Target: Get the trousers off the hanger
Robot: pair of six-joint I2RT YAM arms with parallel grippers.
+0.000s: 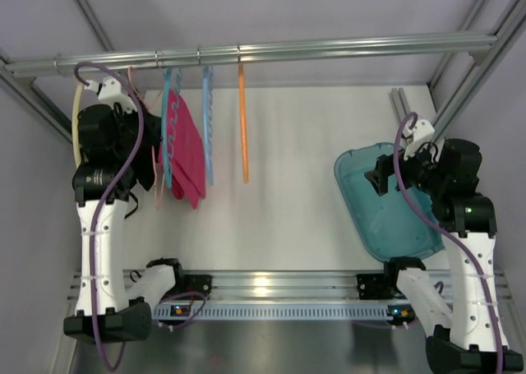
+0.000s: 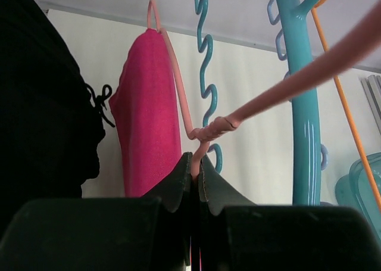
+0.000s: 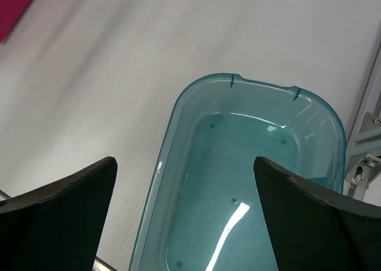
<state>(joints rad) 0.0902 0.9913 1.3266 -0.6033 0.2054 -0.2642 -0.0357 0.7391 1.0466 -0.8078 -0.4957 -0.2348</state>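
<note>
My left gripper point(image 2: 195, 159) has its jaws pinched almost fully together on a thin bar of the hanger point(image 2: 262, 101), just below its twisted junction at the middle of the left wrist view. The trousers point(image 2: 149, 122) hang from that hanger to the left of the jaws, with a black garment point(image 2: 41, 104) filling the left edge. The top view hides this grip behind the arm, but it shows the trousers point(image 1: 186, 150) hanging from the rail point(image 1: 329, 47) in the upper left, among a teal hanger point(image 1: 168, 136), a blue hanger point(image 1: 207, 127) and an orange hanger point(image 1: 243, 127).

My right gripper point(image 3: 184, 164) is spread wide and holds nothing, poised over the bin point(image 3: 333, 125). The top view puts that bin point(image 1: 411, 242) at the right of the table point(image 1: 312, 144).
</note>
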